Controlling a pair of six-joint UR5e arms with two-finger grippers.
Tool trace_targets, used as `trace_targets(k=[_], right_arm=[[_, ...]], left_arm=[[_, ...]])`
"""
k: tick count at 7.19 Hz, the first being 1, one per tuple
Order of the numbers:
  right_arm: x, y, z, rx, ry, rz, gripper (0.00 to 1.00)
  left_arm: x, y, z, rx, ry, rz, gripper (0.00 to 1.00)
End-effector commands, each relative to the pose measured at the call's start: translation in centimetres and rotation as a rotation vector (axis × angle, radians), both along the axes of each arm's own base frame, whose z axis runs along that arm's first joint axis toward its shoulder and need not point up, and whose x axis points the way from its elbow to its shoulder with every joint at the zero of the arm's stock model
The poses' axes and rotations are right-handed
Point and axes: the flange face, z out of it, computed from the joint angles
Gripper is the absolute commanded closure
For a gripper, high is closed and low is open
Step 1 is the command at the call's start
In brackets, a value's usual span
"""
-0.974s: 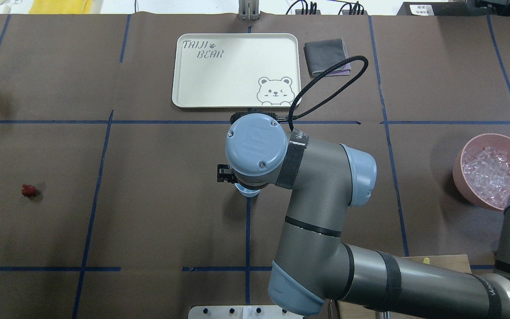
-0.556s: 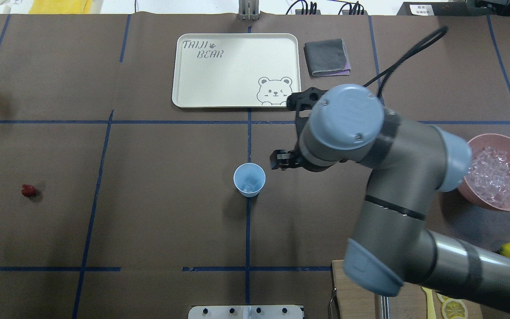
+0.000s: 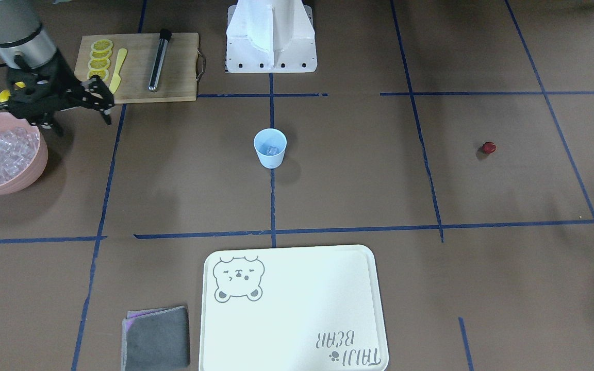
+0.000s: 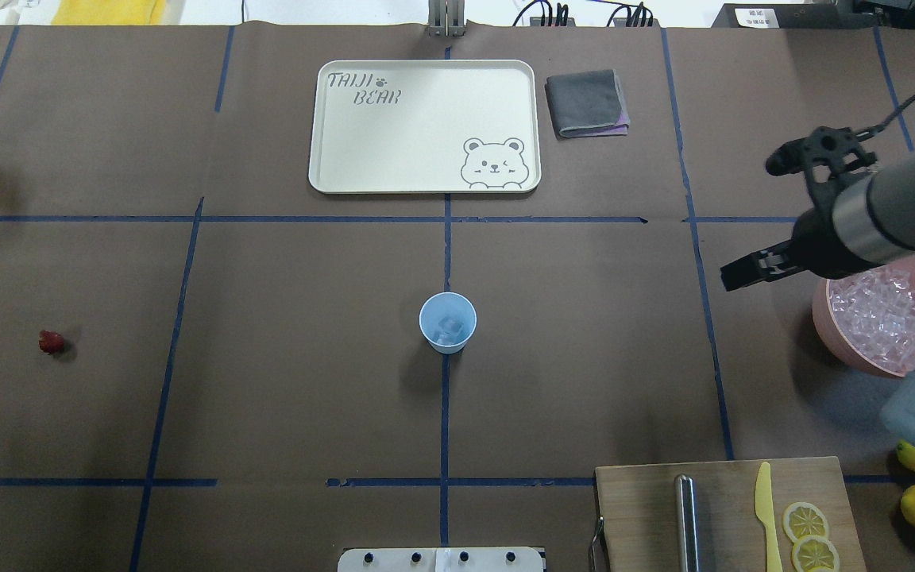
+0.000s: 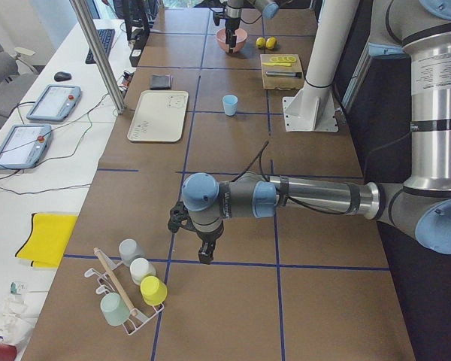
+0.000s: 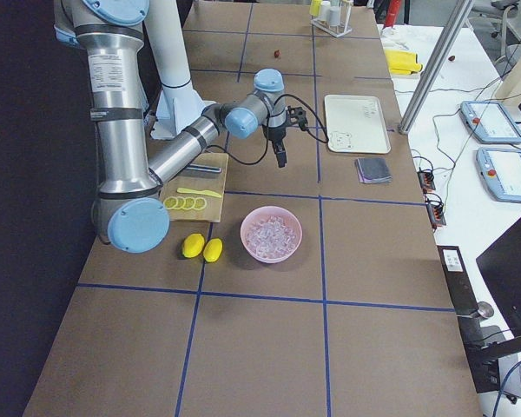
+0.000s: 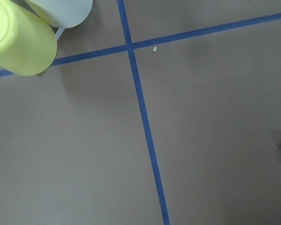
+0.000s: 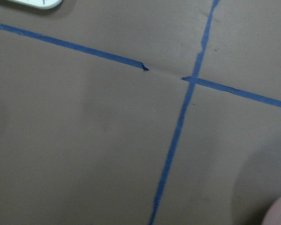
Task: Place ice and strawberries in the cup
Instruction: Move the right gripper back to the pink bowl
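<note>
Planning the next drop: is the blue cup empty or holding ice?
Not empty: the cup stands upright with ice at its bottom; the strawberry lies outside it.

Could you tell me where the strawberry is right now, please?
In the overhead view the strawberry lies far left on the table, well apart from the cup at centre.

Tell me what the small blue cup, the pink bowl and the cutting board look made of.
Light blue tapered cup: likely plastic, matte, thin even wall. Round pink bowl: probably plastic too, smooth uniform colour. Rectangular tan cutting board: apparently wood, faint grain, unpainted.
</note>
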Motion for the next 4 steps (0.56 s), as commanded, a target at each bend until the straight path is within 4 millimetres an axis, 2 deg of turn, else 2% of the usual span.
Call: trace_targets(k=[1,3,4], right_arm=[[6.8,0.9,6.9,-0.008,0.038,-0.037,0.01],[7.1,1.0,10.4,-0.096,0.079,-0.001,0.01],[7.0,0.9,10.9,-0.122,0.074,0.03,0.02]], left_arm=[[0.0,0.0,0.0,-0.001,0.0,0.0,0.0],[0.0,0.0,0.0,-0.001,0.0,0.0,0.0],[0.0,0.0,-0.1,0.0,0.001,0.0,0.0]])
